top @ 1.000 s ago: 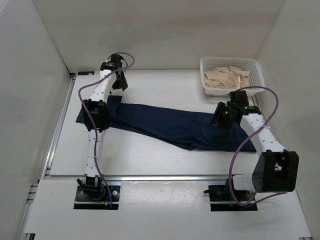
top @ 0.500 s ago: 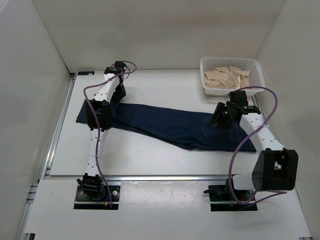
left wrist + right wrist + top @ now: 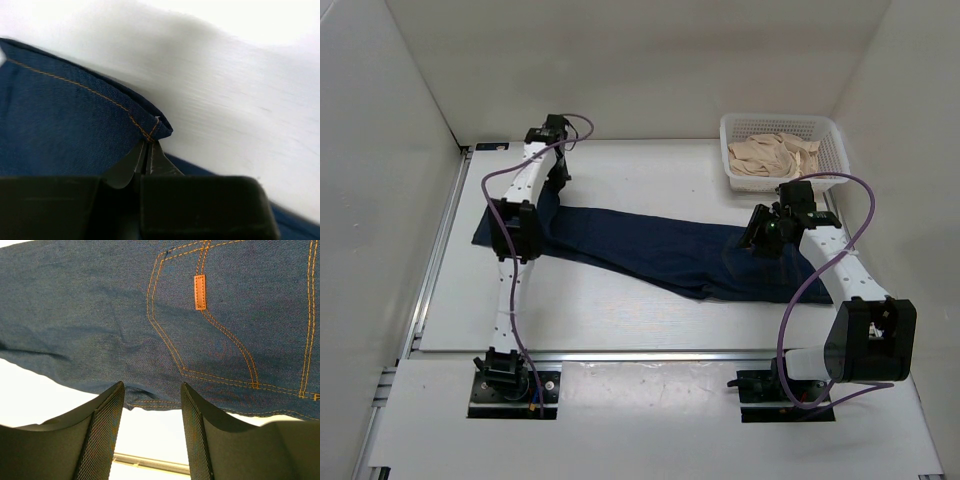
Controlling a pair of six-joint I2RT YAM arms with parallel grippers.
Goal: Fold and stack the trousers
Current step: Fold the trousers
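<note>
Trousers (image 3: pixel 650 255), dark blue denim, lie flat across the bench (image 3: pixel 620 315), running from 9 o'clock over to about 4 o'clock in the top view. Leg ends are at the 9 o'clock side, the waist end at the 4 o'clock side.

Left claw (image 3: pixel 148 145) is pinched tight on a stitched hem corner of the trousers, at the far 10 o'clock edge of the leg end (fingertips meet right at the corner in the wrist view).

Right claw (image 3: pixel 152 387) is partly open with nothing between the fingers. It hangs over the seat of the trousers, with the orange-stitched back pocket and a small tan patch (image 3: pixel 199 292) toward 12 o'clock of it, and the near denim edge just past the tips.

A white basket (image 3: pixel 832 135) sits at the bench's 1 o'clock corner, apart from the trousers, with beige cloth (image 3: pixel 770 155) heaped inside. The left arm's links cross over the leg end and hide part of it.

Count: one pair of trousers, two claws, one basket, one cloth heap.
</note>
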